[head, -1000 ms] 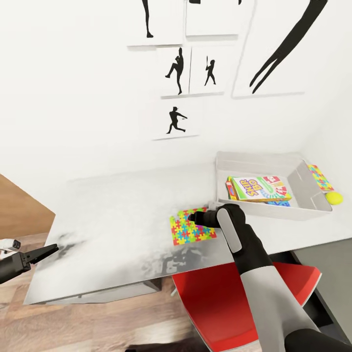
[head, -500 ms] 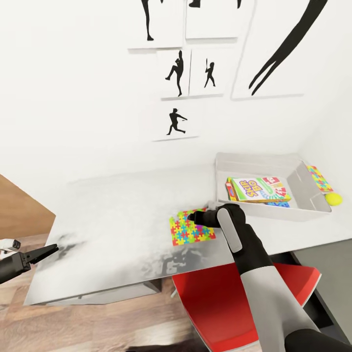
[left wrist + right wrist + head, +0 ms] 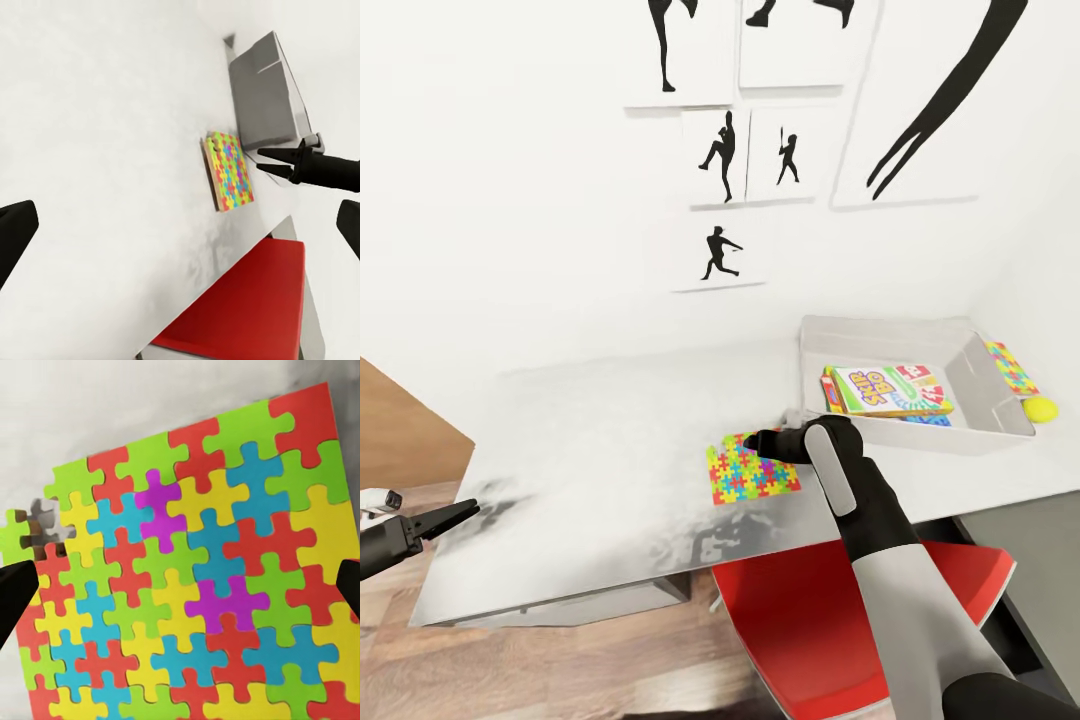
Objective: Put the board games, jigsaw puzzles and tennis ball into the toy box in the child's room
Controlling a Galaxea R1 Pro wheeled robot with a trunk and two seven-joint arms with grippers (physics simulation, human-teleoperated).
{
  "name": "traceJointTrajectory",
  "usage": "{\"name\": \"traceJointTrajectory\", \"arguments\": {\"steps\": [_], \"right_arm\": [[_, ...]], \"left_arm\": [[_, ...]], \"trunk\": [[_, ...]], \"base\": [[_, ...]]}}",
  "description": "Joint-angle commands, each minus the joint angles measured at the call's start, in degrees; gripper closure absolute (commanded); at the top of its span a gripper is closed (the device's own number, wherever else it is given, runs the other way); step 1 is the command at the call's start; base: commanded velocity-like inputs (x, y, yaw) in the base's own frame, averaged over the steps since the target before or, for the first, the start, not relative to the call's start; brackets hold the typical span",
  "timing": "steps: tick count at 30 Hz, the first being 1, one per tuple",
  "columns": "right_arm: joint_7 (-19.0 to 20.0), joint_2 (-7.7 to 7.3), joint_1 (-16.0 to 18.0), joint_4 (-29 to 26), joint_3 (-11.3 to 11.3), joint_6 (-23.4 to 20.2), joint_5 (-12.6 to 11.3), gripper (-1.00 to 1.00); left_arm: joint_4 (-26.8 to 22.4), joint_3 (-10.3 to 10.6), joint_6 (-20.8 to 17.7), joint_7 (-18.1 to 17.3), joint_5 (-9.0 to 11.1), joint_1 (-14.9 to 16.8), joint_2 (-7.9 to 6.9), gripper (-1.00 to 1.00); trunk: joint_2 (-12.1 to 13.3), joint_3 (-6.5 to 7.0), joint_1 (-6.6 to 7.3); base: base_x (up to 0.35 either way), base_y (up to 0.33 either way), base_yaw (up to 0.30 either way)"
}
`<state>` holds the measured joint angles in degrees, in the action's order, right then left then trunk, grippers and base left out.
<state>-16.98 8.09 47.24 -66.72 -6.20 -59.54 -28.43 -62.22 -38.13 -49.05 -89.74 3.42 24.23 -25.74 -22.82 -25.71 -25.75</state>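
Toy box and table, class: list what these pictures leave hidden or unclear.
- Head view: the top board game covers those stacked under it in the toy box.
- Head view: the box wall hides part of the far jigsaw puzzle.
- Head view: right gripper jaw state unclear, seen end-on.

The head view looks forward and down from above the table (image 3: 590,440), facing the white wall of silhouette prints (image 3: 720,250), and takes in the whole tabletop with the red chair (image 3: 810,620) below its near edge. The left wrist view looks across that tabletop from well off to the side, far back — it shares the jigsaw puzzle (image 3: 230,171), the toy box (image 3: 264,97) and the chair with the head view. The right wrist view sits very near, straight above the jigsaw puzzle (image 3: 195,577), facing down — the same slab seen on the table beside the toy box (image 3: 905,340).
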Motion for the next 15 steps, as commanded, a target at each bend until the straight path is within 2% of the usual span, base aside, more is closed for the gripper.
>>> {"name": "traceJointTrajectory", "arguments": {"steps": [1,12,15], "right_arm": [[-0.6,-0.05,0.0,0.0,0.0,-0.1,-0.6,-1.00],[-0.7,-0.41,0.0,0.0,0.0,-0.1,-0.4,-1.00],[-0.7,-0.48,0.0,0.0,0.0,-0.1,0.5,-1.00]], "left_arm": [[0.0,0.0,-0.6,-0.3,-0.1,0.0,-0.01,-1.00],[0.0,0.0,-0.6,-0.3,-0.1,0.0,-0.03,-1.00],[0.0,0.0,-0.6,-0.3,-0.1,0.0,-0.07,-1.00]], "trunk": [[-0.1,-0.08,-0.03],[-0.1,0.16,-0.03],[-0.1,0.18,-0.03]], "base": [[0.000,0.000,0.000],[0.000,0.000,0.000],[0.000,0.000,0.000]]}}
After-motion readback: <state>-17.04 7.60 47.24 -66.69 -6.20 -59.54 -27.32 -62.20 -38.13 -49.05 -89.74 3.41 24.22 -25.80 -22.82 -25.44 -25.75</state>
